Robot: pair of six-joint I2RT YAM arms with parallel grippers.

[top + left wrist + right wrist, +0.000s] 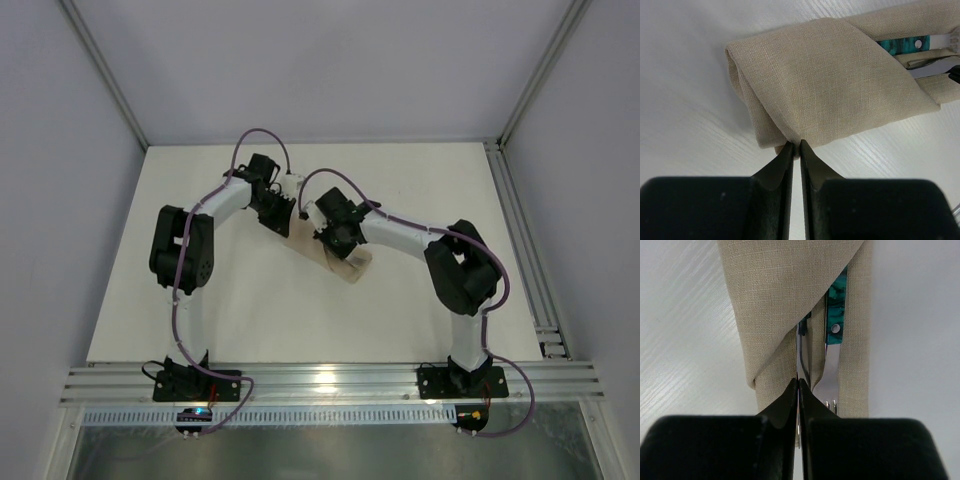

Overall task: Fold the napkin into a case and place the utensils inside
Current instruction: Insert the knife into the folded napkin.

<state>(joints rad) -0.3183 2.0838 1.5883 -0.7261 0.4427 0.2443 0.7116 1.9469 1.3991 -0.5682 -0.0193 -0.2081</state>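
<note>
The beige napkin [830,80] lies folded into a narrow case [785,295] on the white table, partly hidden under both wrists in the top view [347,266]. A fork [828,377] with a teal handle [836,305] rests inside it, tines sticking out. Beside it the knife [801,357] stands on edge in the case's opening. My right gripper [798,381] is shut on the thin knife blade. At the other end of the case, my left gripper [795,145] is shut on a fold at the napkin's edge. The teal fork handle [900,45] shows there too.
The white table [200,300] is bounded by grey walls and an aluminium rail [520,240] along its right side. Both arms meet over the case near the table's middle.
</note>
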